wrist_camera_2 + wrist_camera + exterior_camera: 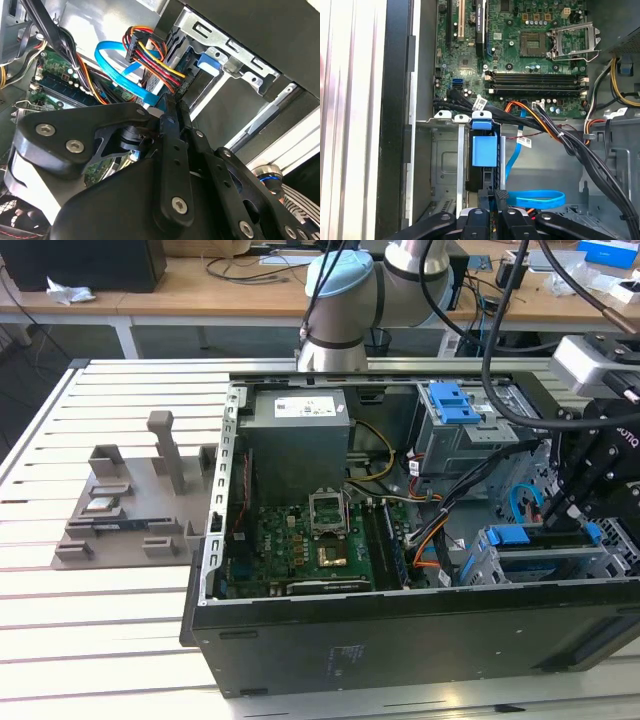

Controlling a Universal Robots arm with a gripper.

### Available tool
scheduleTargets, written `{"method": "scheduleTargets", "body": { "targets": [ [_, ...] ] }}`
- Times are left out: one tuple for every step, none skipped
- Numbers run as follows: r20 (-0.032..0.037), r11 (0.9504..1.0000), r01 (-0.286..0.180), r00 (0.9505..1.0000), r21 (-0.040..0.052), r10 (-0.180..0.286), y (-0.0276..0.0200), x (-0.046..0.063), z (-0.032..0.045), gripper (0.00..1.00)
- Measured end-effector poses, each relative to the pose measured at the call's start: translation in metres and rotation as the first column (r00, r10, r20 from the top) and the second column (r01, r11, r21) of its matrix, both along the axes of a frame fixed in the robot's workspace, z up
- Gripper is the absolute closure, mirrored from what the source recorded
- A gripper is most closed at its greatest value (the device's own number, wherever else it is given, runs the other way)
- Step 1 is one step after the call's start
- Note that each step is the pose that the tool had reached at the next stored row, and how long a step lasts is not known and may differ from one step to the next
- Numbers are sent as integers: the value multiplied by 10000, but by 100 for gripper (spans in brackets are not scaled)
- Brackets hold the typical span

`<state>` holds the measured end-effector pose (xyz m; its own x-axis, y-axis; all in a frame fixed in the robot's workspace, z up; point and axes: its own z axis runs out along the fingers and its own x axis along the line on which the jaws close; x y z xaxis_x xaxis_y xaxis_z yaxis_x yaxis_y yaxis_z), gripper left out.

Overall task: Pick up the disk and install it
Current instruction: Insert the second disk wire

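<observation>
My pincer [496, 212] sits closed over the disk [484, 150], which stands in the case's drive cage [445, 165]

Slatted white table [120, 640], cluttered wooden desks [200, 285] behind

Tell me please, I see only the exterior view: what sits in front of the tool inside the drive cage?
Observer: In the first wrist view, a blue plastic piece sits in one slot of the drive cage, just ahead of the tool.
Operator: Is some cable near the tool?
Observer: Yes, a blue flat cable lies looped beside it.
</observation>
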<state>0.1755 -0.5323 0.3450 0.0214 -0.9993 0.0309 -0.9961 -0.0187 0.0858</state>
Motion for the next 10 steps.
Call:
{"method": "scheduleTargets", "body": {
  "targets": [
    [-1,10000,-4,10000,0,4,-1,0,-7,84],
    [-1,10000,-7,10000,-2,7,-1,0,-14,84],
    [0,10000,-10,10000,0,10,-1,0,-31,84],
    [0,10000,-11,10000,17,11,-1,-2,-42,84],
    [-1,10000,-12,10000,15,12,-1,-3,-42,84],
    [0,10000,-12,10000,8,12,-1,-3,-38,84],
    [0,10000,-11,10000,5,11,-1,-3,-37,84],
    [0,10000,-11,10000,7,11,-2,-4,-38,84],
    [0,10000,-11,10000,5,11,-3,-4,-37,84],
    [1,10000,-11,10000,5,11,-4,-4,-38,83]
  ]
}}
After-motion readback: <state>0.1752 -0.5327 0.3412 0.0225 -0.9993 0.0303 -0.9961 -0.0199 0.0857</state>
